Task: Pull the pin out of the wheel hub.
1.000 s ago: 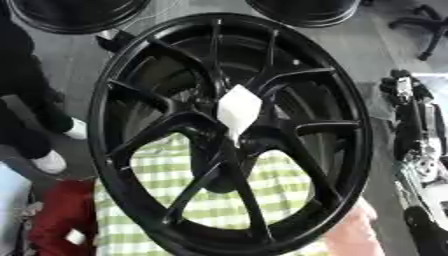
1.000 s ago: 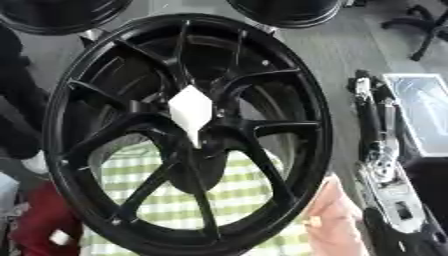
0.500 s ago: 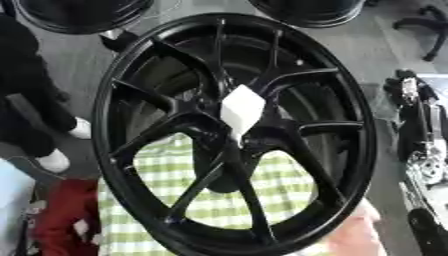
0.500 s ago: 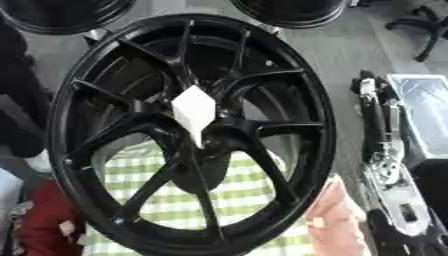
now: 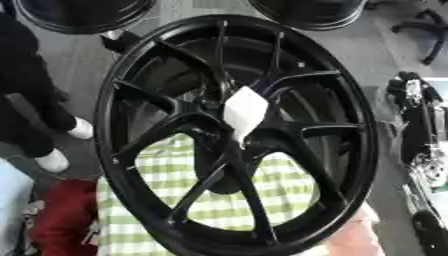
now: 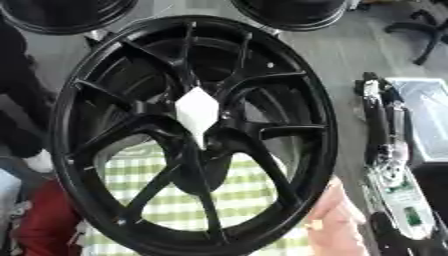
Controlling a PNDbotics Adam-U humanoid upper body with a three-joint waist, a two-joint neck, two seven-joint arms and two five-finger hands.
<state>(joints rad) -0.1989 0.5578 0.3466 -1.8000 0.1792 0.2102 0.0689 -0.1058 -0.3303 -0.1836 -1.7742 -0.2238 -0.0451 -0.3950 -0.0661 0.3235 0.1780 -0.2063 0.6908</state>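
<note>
A large black spoked wheel (image 6: pixel 105 90) stands nearly upright and fills both views. At its hub (image 6: pixel 219 131) sits a white, diamond-shaped piece (image 6: pixel 198 112) that tapers to a point below; it looks like the pin. My right arm (image 6: pixel 389 165), black with silver parts, lies along the right edge, clear of the rim. Its dark upper end, the right hand (image 6: pixel 376 97), is level with the hub and touches nothing I can see. My left hand shows in neither view. Pink cloth lies by the rim at the lower right.
Green-and-white checked cloth (image 6: pixel 241 192) shows through the lower spokes, with red cloth (image 6: pixel 39 222) at the lower left. Two more black wheels (image 6: pixel 289 12) lie on the floor behind. A person in black with white shoes (image 5: pixel 61 160) stands at the left.
The person at the left has not shifted their feet. The wheel, the white piece and my right arm stay where they were.
</note>
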